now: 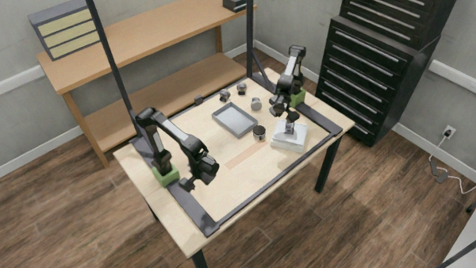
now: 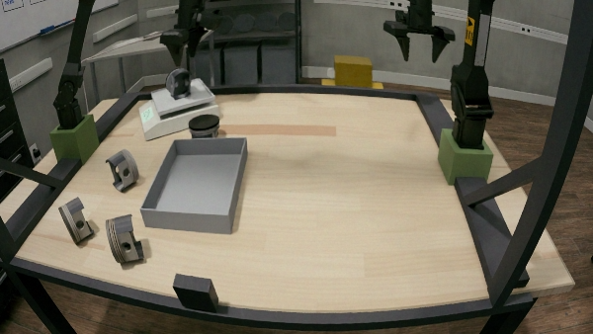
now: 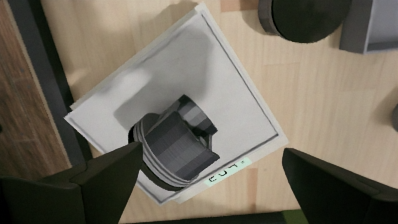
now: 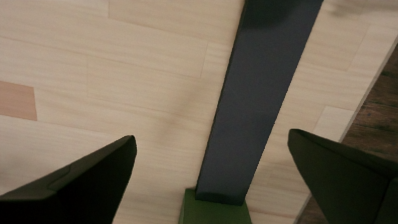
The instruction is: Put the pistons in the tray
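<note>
The steel tray (image 1: 236, 120) (image 2: 188, 221) (image 3: 356, 30) is empty. One piston (image 1: 289, 128) (image 2: 178, 83) (image 3: 175, 145) lies on its side on the white scale (image 1: 285, 143) (image 3: 235, 95). A dark-topped piston (image 1: 259, 132) (image 2: 204, 125) (image 3: 307, 17) stands between scale and tray. Three grey pistons lie on their sides beyond the tray: one (image 1: 256, 104) (image 2: 129, 170), another (image 1: 241, 88) (image 2: 75, 220), and a third (image 1: 224, 95) (image 2: 119, 239). My left gripper (image 2: 185, 58) (image 3: 213, 152) is open above the scale, holding nothing. My right gripper (image 2: 420, 60) (image 4: 211, 139) is open and empty, high over the table's other end.
The scale's display (image 3: 227, 171) is turned in the left wrist view, and I cannot read it surely. A small dark block (image 1: 198, 100) (image 2: 196, 292) sits at the frame's edge. Dark frame rails border the table, and uprights stand at its corners.
</note>
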### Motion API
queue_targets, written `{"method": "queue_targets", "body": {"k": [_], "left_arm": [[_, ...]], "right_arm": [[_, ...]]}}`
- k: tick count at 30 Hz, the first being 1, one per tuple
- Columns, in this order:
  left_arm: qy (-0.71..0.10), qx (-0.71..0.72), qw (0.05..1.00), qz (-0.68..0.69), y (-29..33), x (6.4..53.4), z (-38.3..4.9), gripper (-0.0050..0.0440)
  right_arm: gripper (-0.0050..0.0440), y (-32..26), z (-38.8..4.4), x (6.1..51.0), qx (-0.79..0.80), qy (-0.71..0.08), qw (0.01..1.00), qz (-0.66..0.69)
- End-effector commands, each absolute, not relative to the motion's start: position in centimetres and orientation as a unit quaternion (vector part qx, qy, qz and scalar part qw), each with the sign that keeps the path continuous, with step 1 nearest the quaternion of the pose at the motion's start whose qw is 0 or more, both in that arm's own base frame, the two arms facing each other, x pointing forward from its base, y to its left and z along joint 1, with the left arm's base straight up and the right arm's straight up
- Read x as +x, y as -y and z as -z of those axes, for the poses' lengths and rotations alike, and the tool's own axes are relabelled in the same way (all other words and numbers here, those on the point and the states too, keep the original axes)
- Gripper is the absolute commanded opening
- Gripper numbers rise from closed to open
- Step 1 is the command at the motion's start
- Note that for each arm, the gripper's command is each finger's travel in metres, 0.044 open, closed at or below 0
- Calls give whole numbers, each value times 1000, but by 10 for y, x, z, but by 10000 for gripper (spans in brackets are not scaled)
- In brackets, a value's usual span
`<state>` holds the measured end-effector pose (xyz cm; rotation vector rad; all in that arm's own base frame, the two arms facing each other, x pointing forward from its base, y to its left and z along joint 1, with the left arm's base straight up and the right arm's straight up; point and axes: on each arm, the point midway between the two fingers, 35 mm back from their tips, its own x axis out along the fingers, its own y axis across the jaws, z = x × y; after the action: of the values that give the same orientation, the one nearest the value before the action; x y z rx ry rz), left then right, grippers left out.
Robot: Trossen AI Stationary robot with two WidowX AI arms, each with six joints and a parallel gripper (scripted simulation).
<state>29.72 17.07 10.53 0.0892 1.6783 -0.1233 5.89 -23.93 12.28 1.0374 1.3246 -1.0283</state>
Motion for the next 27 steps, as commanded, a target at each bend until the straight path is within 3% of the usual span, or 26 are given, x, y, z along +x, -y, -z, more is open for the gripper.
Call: {"method": "queue_targets", "body": {"k": [1, 27], "left_arm": [[-736, 87, 665, 90, -172, 303, -115, 378], [-709, 279, 578, 291, -172, 303, -115, 378]], "right_arm": [[400, 244, -131, 61, 430, -552, 563, 439], [400, 244, -131, 61, 430, -552, 563, 439]]}}
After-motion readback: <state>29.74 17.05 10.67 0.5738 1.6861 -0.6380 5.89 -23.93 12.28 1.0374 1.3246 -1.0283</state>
